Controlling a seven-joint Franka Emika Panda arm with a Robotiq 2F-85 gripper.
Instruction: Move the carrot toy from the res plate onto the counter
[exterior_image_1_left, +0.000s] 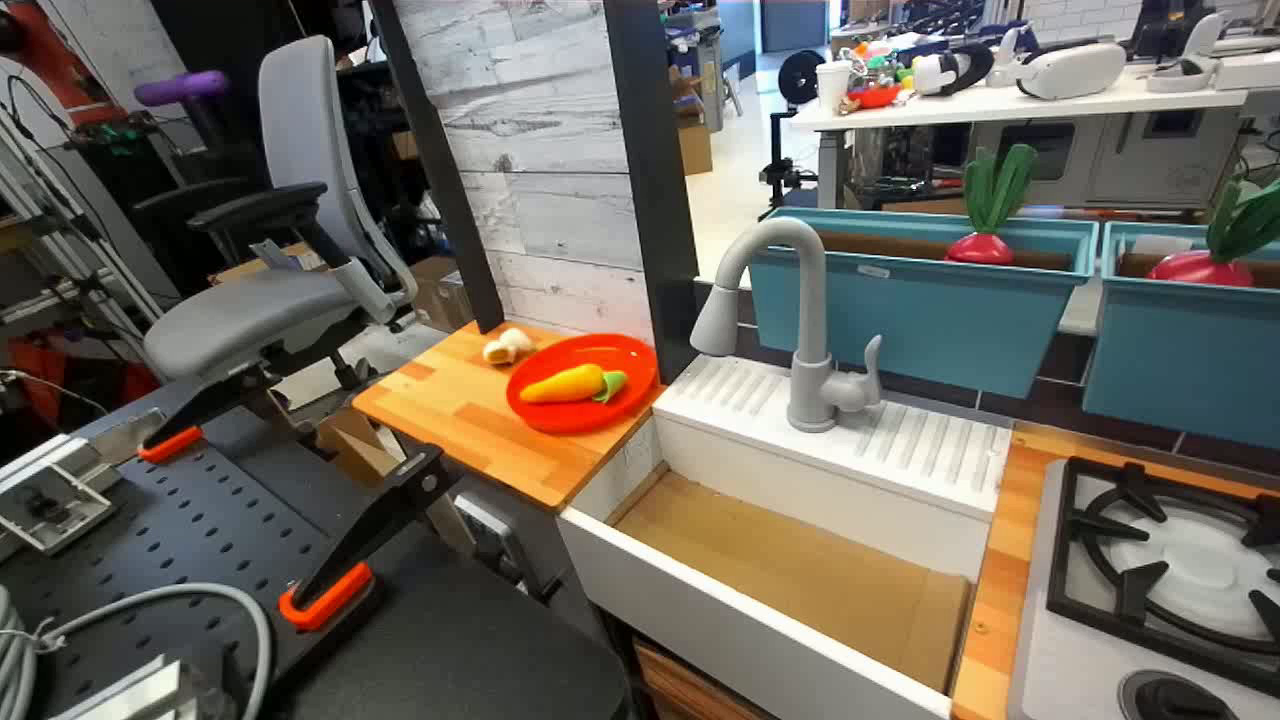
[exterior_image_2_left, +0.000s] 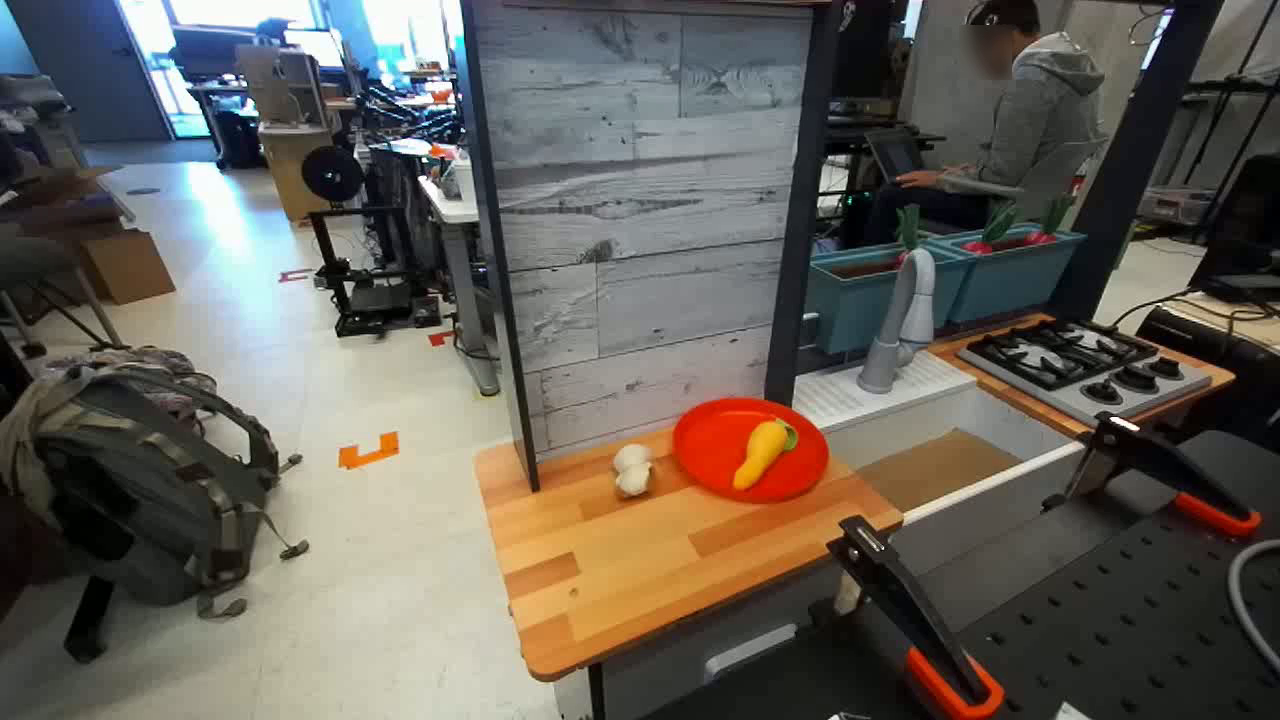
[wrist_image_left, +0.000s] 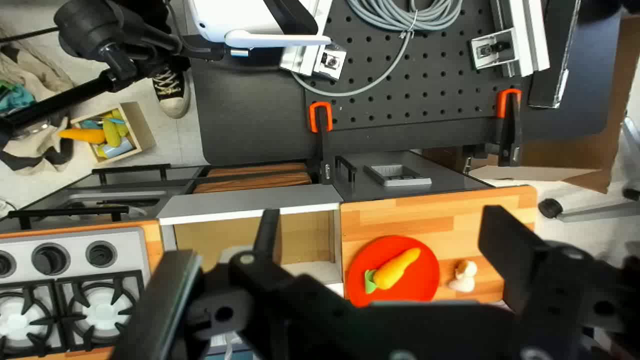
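The end effector (wrist_image_left: 375, 230), spread wide and empty, is likely at the approach step. The carrot toy (wrist_image_left: 397, 268) lies on the red plate (wrist_image_left: 420, 278); next, reach down and grip it

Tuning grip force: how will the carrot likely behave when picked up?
The carrot looks toy-like, so it's probably light. Its rounded, tapering body may roll if nudged on the plate. The leaves look like thin flaps, so they might bend.
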